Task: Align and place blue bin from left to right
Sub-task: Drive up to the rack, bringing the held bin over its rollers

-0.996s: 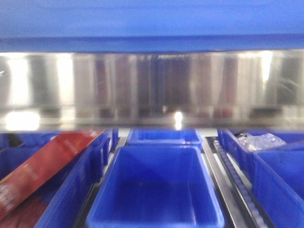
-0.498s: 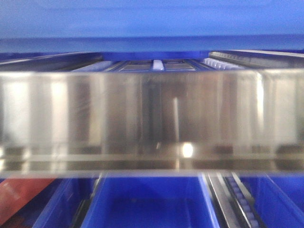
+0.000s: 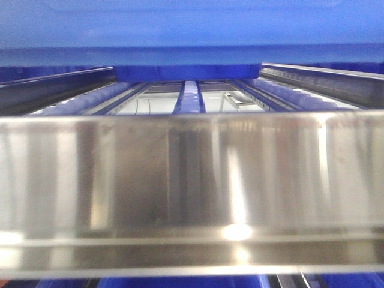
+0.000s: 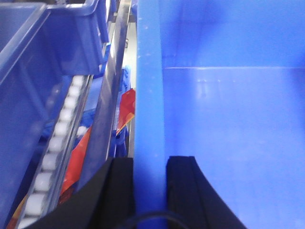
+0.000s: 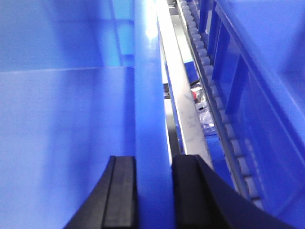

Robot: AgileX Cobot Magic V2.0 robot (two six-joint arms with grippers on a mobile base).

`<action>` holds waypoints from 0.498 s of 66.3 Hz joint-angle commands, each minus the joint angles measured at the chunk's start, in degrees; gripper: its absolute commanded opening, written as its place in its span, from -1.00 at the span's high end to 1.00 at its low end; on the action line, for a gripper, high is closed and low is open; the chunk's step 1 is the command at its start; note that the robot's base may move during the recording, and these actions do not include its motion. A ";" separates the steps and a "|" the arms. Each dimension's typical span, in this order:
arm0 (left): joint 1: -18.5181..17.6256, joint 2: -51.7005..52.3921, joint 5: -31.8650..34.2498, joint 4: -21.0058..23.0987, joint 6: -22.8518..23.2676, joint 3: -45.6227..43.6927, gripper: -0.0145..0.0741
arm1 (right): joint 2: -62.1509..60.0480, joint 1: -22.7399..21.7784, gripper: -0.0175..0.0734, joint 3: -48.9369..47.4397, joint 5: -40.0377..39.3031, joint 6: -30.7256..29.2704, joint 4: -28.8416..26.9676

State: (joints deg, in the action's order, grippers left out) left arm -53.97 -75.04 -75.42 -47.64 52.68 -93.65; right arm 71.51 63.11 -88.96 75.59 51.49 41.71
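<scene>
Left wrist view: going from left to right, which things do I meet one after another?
neighbouring blue crate → white roller track → metal rail → upright wall of the blue bin, between the fingers of the left gripper → smooth inside of that bin

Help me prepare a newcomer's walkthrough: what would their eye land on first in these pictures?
A shiny steel beam fills the front view's lower half, with blue roller tracks running away behind it. In both wrist views, the large mid-blue plastic bin dominates, its side walls pinched by the left hand and right hand.
</scene>
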 commanded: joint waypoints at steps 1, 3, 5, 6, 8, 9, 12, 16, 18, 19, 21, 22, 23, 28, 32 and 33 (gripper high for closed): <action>-1.01 -0.15 5.45 1.93 0.44 -0.66 0.92 | 0.53 1.01 0.80 -0.54 -16.10 0.05 -1.36; -1.01 -0.15 5.45 1.93 0.44 -0.66 0.92 | 0.53 1.01 0.80 -0.54 -16.10 0.05 -1.36; -1.01 -0.15 5.45 1.93 0.44 -0.66 0.92 | 0.53 1.01 0.80 -0.54 -16.10 0.05 -1.36; -1.01 -0.15 5.45 1.93 0.44 -0.66 0.92 | 0.53 1.01 0.80 -0.54 -16.10 0.05 -1.36; -1.01 -0.15 5.45 1.93 0.44 -0.66 0.92 | 0.53 1.01 0.80 -0.54 -16.10 0.05 -1.36; -1.01 -0.15 5.45 1.93 0.44 -0.66 0.92 | 0.53 1.01 0.80 -0.54 -16.10 0.05 -1.36; -1.01 -0.15 5.45 1.93 0.44 -0.66 0.92 | 0.53 1.01 0.80 -0.54 -16.10 0.05 -1.36; -1.01 -0.15 5.45 1.93 0.44 -0.66 0.92 | 0.53 1.01 0.80 -0.54 -16.10 0.05 -1.36; -1.01 -0.15 5.45 1.93 0.44 -0.66 0.92 | 0.53 1.01 0.80 -0.54 -16.10 0.05 -1.36; -1.01 -0.15 5.45 1.93 0.44 -0.66 0.92 | 0.53 1.01 0.80 -0.54 -16.10 0.05 -1.36; -1.01 -0.15 5.45 1.93 0.44 -0.66 0.92 | 0.53 1.01 0.80 -0.54 -16.10 0.05 -1.36; -1.01 -0.15 5.45 1.93 0.44 -0.66 0.92 | 0.53 1.01 0.80 -0.54 -16.10 0.05 -1.36; -1.01 -0.15 5.45 1.93 0.44 -0.66 0.92 | 0.53 1.01 0.80 -0.54 -16.10 0.05 -1.36; -1.01 -0.15 5.45 1.93 0.44 -0.66 0.92 | 0.53 1.01 0.80 -0.54 -16.10 0.05 -1.36; -1.01 -0.15 5.45 1.93 0.44 -0.66 0.92 | 0.53 1.01 0.80 -0.54 -16.10 0.05 -1.36; -1.01 -0.15 5.45 1.93 0.44 -0.66 0.92 | 0.53 1.01 0.80 -0.54 -16.10 0.05 -1.36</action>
State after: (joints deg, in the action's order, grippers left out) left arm -53.97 -75.04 -75.42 -47.64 52.68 -93.65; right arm 71.51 63.11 -88.96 75.59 51.49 41.71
